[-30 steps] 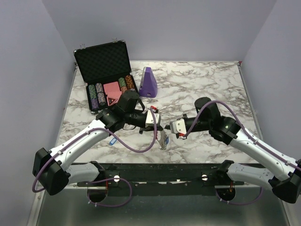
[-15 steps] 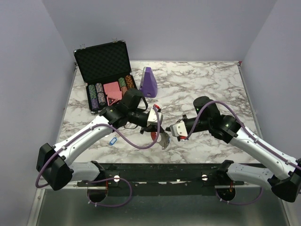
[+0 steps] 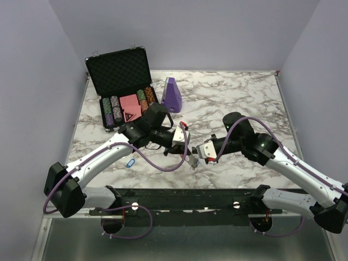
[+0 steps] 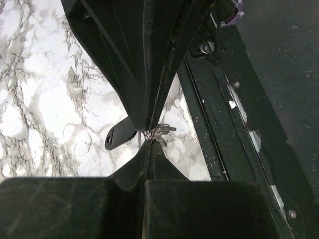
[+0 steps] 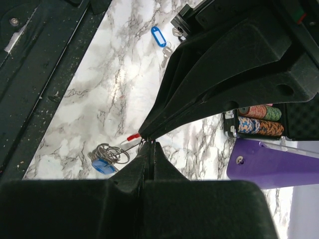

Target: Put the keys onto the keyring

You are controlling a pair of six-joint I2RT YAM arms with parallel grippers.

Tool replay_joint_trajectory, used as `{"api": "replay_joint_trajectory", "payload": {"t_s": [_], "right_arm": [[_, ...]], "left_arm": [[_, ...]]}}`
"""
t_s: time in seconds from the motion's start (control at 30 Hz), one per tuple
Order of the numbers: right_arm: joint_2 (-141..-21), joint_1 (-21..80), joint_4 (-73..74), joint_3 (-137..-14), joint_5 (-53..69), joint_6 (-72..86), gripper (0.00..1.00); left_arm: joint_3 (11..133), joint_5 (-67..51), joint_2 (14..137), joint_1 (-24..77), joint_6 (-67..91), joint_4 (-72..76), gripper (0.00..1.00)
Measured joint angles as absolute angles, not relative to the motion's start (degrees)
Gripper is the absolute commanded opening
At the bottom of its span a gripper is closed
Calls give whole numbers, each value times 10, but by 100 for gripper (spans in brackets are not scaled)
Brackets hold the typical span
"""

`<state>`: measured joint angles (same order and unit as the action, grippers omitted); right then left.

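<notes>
At the far left an open black case of poker chips [image 3: 117, 69] sits on the white marble surface [image 3: 234, 98]. Near it lies a loose small silver key with a blue plastic tag [image 3: 130, 162] (not on the ring yet).

The left pincer [image 4: 149, 137] is pressed tight together. It nips the big loop keyring [image 3: 190, 158], part red plastic and part silver metal, which hangs well above the surface between the two arms. A slim black key [image 4: 119, 137] tag dangles beside those fingertips.

The right pincer [image 5: 147, 142] is pressed together too, right at a thin bit of the ring's wire, but what it nips is too small to tell.

I think the arms are holding the ring ready for another key. Next, one pincer must let go, reach left and pick up the loose blue key.
</notes>
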<state>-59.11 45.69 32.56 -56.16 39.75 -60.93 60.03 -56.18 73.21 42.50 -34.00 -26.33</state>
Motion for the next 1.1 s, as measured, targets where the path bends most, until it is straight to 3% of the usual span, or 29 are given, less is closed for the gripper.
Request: {"api": "replay_joint_trajectory", "payload": {"t_s": [0.17,0.27,0.8,1.1], "right_arm": [[-591,457,326,-562,398,-609,0],[-591,457,326,-562,398,-608,0],[-591,457,310,-557,398,-585,0],[-589,457,296,-551,397,-561,0]], "left_arm": [[598,-561,731,426,-333,-257,1],[595,-561,731,426,-326,-250,11],[535,-544,675,425,-272,-167,40],[493,-505,630,424,-237,-123,40]]}}
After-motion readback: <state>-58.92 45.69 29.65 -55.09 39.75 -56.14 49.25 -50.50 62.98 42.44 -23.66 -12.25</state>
